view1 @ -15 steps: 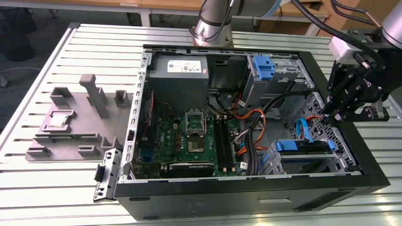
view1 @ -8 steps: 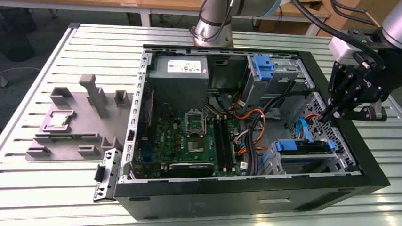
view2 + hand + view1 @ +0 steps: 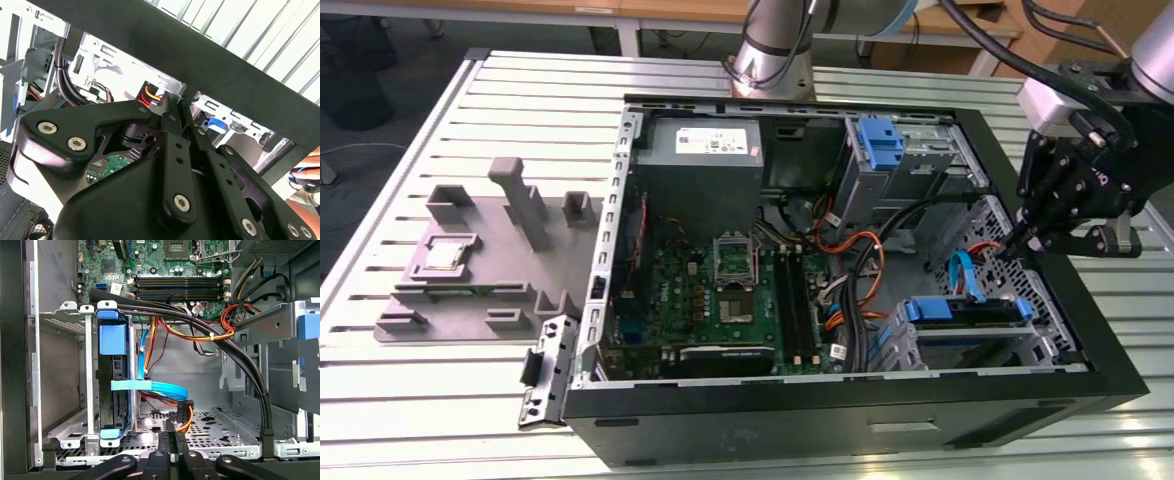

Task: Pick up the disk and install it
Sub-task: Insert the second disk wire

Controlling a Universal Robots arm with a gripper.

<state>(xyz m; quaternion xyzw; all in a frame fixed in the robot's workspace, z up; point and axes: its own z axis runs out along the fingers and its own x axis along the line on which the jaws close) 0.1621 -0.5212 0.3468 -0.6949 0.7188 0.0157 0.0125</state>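
The disk (image 3: pixel 116 385) sits in the metal drive cage (image 3: pixel 65 385) at the case's front corner, framed by its blue carrier (image 3: pixel 963 311). In the first wrist view it shows edge-on, with a light blue data cable (image 3: pixel 165 387) curving past it. My gripper (image 3: pixel 1010 250) hangs above the case floor beside the cage, on the exterior view's right. Its fingertips (image 3: pixel 173 437) are closed on something thin, most likely the red-and-yellow power cable. The second wrist view shows the same fingertips (image 3: pixel 168 107) pointing at the case wall.
The open black case (image 3: pixel 854 415) lies on a slatted table. It holds a green motherboard (image 3: pixel 720 290), a grey power supply (image 3: pixel 707 145), a blue bracket (image 3: pixel 881 140) on the upper bay and black cable bundles (image 3: pixel 240 355). A grey fixture (image 3: pixel 480 260) lies to the exterior view's left. A hand (image 3: pixel 307 172) is nearby.
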